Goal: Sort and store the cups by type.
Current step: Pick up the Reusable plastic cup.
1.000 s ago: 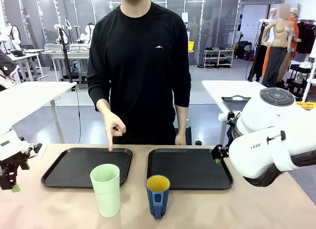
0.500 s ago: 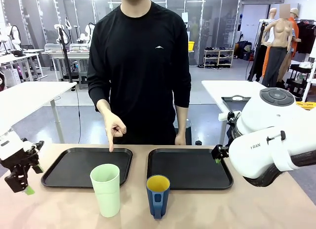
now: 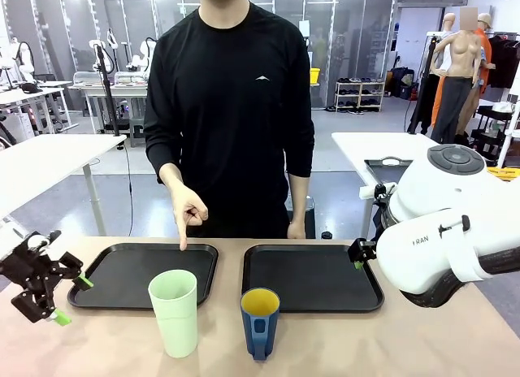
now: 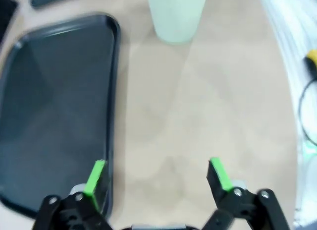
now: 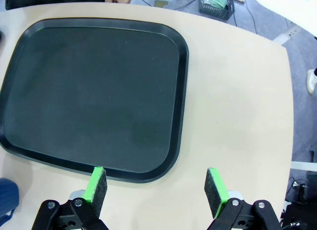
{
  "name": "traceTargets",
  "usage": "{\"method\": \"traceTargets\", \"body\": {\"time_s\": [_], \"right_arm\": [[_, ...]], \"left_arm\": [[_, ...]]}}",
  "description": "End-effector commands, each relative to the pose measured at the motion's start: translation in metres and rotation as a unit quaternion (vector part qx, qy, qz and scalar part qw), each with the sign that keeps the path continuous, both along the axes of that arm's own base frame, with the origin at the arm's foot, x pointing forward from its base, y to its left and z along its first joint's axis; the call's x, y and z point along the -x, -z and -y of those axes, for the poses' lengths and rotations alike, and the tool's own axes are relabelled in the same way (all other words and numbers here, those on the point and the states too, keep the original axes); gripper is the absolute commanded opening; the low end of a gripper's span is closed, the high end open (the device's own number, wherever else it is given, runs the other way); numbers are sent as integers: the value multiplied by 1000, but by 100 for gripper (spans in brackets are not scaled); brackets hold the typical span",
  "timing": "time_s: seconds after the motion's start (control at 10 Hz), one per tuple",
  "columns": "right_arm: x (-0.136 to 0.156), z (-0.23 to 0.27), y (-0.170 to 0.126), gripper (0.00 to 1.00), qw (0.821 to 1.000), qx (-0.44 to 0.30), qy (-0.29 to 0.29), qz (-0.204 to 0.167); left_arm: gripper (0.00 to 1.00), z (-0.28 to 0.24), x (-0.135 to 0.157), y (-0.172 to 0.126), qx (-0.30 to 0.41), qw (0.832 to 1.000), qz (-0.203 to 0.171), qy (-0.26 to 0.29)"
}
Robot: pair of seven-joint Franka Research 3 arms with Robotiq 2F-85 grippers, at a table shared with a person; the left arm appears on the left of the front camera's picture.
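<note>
A tall pale mint-green tumbler stands upright on the table in front of the left black tray. To its right is the shorter dark blue cup with a yellow inside, in front of the right black tray. My left gripper hovers open at the table's left, level with the tumbler and well away from it. In the left wrist view the tumbler is ahead of the open left gripper, with nothing between the fingers. My right gripper is open above the near edge of the right tray.
The person stands at the far side, one hand pointing a finger down at the far rim of the left tray. Both trays hold nothing. The bulky right arm hangs over the table's right end. The blue cup's edge shows low left in the right wrist view.
My left gripper has swung in from the left edge toward the tumbler and turned its fingers toward it. The right arm, the cups and the pointing hand have stayed put.
</note>
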State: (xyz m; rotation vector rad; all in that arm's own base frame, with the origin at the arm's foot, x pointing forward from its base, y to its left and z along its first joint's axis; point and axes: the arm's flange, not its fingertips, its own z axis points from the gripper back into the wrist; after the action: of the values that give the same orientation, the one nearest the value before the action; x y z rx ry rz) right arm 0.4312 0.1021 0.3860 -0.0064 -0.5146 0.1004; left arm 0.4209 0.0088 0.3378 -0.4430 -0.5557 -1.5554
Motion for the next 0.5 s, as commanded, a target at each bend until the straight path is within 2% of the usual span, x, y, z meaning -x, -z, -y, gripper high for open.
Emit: {"method": "traceTargets", "body": {"time_s": [0.0, 0.2, 0.4], "right_arm": [[-1, 0, 1, 100, 1000, 2, -5, 0], [-1, 0, 1, 100, 1000, 2, -5, 0], [-1, 0, 1, 100, 1000, 2, -5, 0]], "left_arm": [[100, -9, -14, 15, 101, 995, -7, 15], [100, -7, -16, 21, 197, 980, -31, 0], [100, -4, -17, 26, 280, 958, -46, 24]]}}
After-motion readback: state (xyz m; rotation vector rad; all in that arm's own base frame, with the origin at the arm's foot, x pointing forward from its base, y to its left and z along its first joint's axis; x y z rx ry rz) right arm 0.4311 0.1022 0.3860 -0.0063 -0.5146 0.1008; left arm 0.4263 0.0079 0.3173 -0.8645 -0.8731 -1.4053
